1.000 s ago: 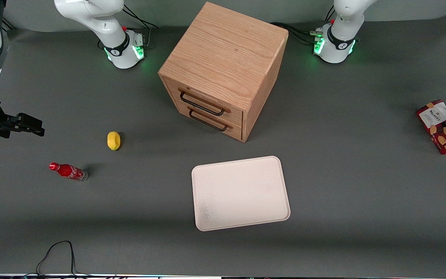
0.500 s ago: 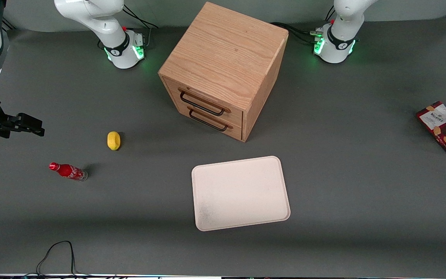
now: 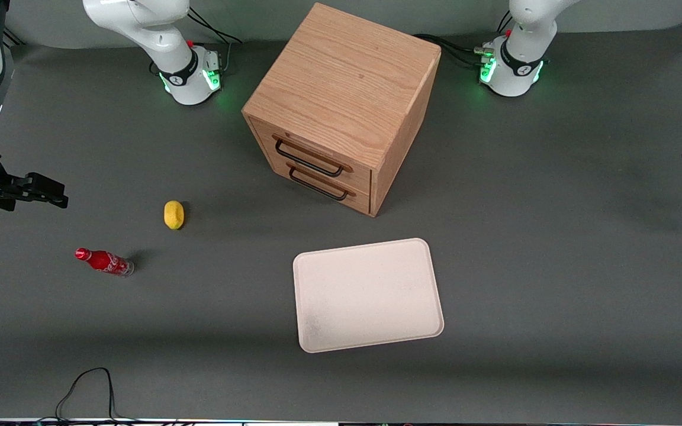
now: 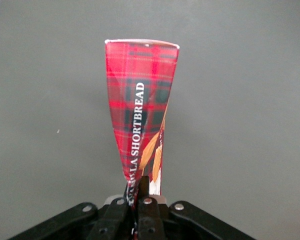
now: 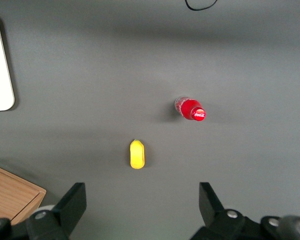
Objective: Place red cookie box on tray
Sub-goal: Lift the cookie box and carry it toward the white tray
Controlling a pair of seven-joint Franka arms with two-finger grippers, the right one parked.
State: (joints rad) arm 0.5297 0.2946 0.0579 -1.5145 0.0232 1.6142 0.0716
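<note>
Tray [image 3: 368,296] lies bare; claw [image 4: 138,192] clamps red cookie box [image 4: 140,110] above the table, well apart.

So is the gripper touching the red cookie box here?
Touching. The left wrist view shows the gripper with its fingers closed on the narrow end of the red cookie box, held above the grey table.

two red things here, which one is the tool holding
The red cookie box: the tool is shut on its narrow edge, lifted off the table at the working arm's end. The red cola bottle lies untouched toward the parked arm's end.
</note>
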